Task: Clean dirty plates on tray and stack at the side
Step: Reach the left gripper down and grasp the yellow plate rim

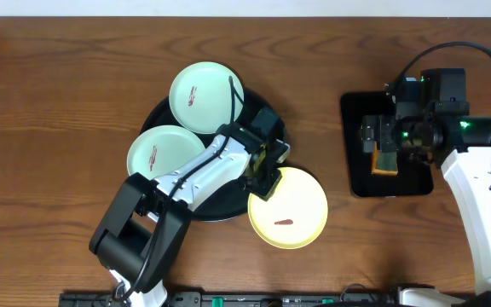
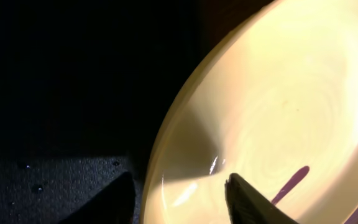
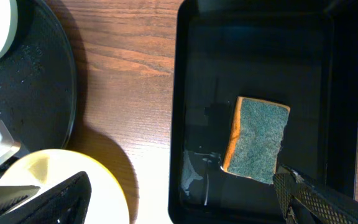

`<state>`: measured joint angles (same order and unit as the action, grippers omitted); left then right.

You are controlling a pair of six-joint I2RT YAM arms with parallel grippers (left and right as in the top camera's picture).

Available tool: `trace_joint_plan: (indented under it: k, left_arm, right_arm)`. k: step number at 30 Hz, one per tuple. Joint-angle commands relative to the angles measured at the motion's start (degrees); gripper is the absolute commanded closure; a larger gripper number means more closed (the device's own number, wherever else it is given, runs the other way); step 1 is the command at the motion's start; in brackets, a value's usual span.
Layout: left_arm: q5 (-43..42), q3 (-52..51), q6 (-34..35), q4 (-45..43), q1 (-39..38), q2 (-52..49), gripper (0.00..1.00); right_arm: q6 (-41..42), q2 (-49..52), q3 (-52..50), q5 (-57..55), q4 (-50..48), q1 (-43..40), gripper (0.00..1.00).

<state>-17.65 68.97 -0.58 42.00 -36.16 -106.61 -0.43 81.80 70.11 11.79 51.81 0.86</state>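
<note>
Straddling the tray-side rim of the yellow plate [image 1: 288, 207] with the left gripper [image 1: 262, 175]. One finger [image 2: 114, 199] outside, over the tray [image 1: 267, 115]; the other inside, over the plate's bowl. Parted to a middling width, wider than the rim between. Cannot tell whether either pad touches it. Reached in across the tray from the lower left.

Resting on the tray's lower right edge and lying mostly out over the table [image 1: 58, 85], that plate. Marked with a thin reddish-brown smear [image 1: 284, 223] towards its front.

Behind the arm on the tray, the back mint plate [image 1: 207, 96] and the left mint plate [image 1: 158, 152]. Close side by side, each with a small red smear, each overhanging the tray's rim.

Well apart to the right, spread wide, the right gripper [image 1: 380, 141], over a black rectangular tray [image 1: 356, 111]. Inside that, a sponge [image 3: 257, 140], lying green side up with yellow beneath, on a wet sheen. One fingertip [image 3: 284, 180] just beside the sponge's corner in the wrist view.
</note>
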Motion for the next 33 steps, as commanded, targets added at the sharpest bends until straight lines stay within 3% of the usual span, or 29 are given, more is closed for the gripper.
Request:
trace_joint_plan:
  k: [1,5,8,16,23,27,28,29,30,31,33]
  left_arm:
    - [1.42,-0.66,-0.68,-0.28,0.09,-0.59,0.60]
    - [1.84,-0.61,-0.68,-0.35,0.26,-0.59,0.75]
    - [1.81,-0.35,-0.66,-0.24,0.35,-0.31,0.92]
    - [1.84,1.44,-0.68,1.14,1.20,4.87,0.93]
    - [1.79,1.44,0.68,1.88,7.54,13.57,0.92]
    - [-6.14,1.42,-1.16,3.65,12.09,15.37,0.92]
    - [-8.70,1.31,-2.21,4.17,12.48,15.06,0.76]
    - [-10.34,1.05,-2.89,4.33,12.52,14.67,0.53]
    - [-10.95,0.61,-3.37,4.13,12.35,14.16,0.39]
    - [-11.13,0.24,-4.28,3.93,12.02,13.55,0.28]
    - [-11.13,-0.07,-5.86,3.48,10.97,11.61,0.24]
  right_arm:
    - [0.59,-0.48,0.28,0.22,-0.09,-0.35,0.07]
    - [0.59,-0.48,0.28,0.24,-0.17,-0.35,0.05]
    - [0.59,-0.48,0.28,0.24,-0.26,-0.35,0.03]
    - [0.61,-0.48,0.28,0.26,-0.90,-0.35,0.01]
    - [0.61,-0.48,0.28,0.26,-0.98,-0.35,0.01]
    - [0.61,-0.48,0.28,0.26,-0.96,-0.35,0.01]
    - [0.61,-0.48,0.28,0.26,-0.96,-0.35,0.01]
    - [0.61,-0.48,0.28,0.26,-0.96,-0.35,0.01]
    - [0.61,-0.48,0.28,0.26,-0.96,-0.35,0.01]
    - [0.61,-0.48,0.28,0.26,-0.96,-0.35,0.01]
    - [0.61,-0.48,0.28,0.24,-0.96,-0.35,0.01]
